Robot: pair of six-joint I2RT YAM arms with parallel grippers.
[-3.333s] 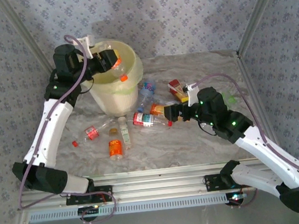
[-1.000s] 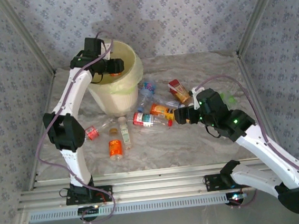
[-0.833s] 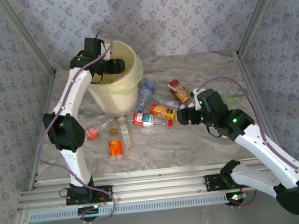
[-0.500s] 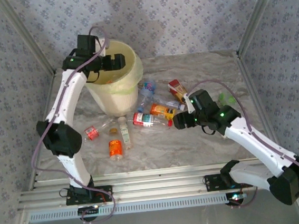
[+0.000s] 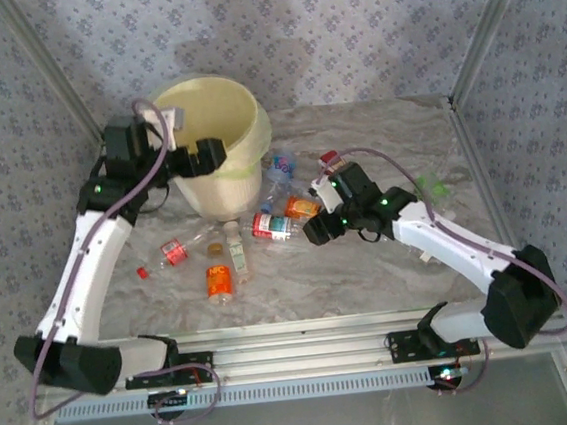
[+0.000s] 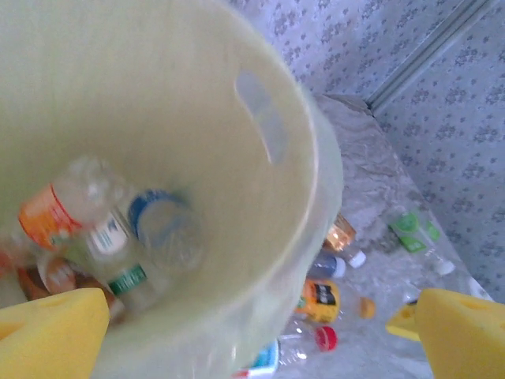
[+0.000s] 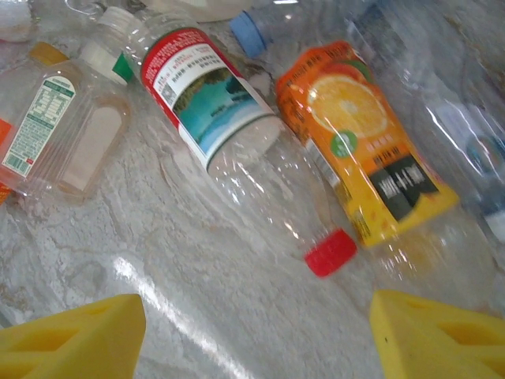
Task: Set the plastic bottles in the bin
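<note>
The cream bin (image 5: 217, 106) with its pale yellow liner stands at the back left. My left gripper (image 5: 206, 157) hangs open and empty over its near rim. In the left wrist view the bin's inner wall (image 6: 189, 87) shows, with several bottles at the bottom, one with an orange label (image 6: 46, 218). My left gripper (image 6: 252, 339) holds nothing. My right gripper (image 5: 318, 231) is open just right of a red-capped clear bottle (image 5: 275, 225). That red-capped bottle (image 7: 233, 138) lies ahead of my open right gripper (image 7: 256, 339), beside an orange juice bottle (image 7: 359, 150).
More bottles lie on the marble table (image 5: 390, 273): an orange-labelled one (image 5: 218, 280), a clear one (image 5: 235, 247), a red-labelled one (image 5: 173, 251) and a blue-capped one (image 5: 279, 168). A flat clear bottle with a green-white label (image 7: 67, 134) lies left of the red-capped one.
My left gripper has drawn back from over the bin's middle to its near rim. My right gripper has slid left toward the red-capped bottle.
</note>
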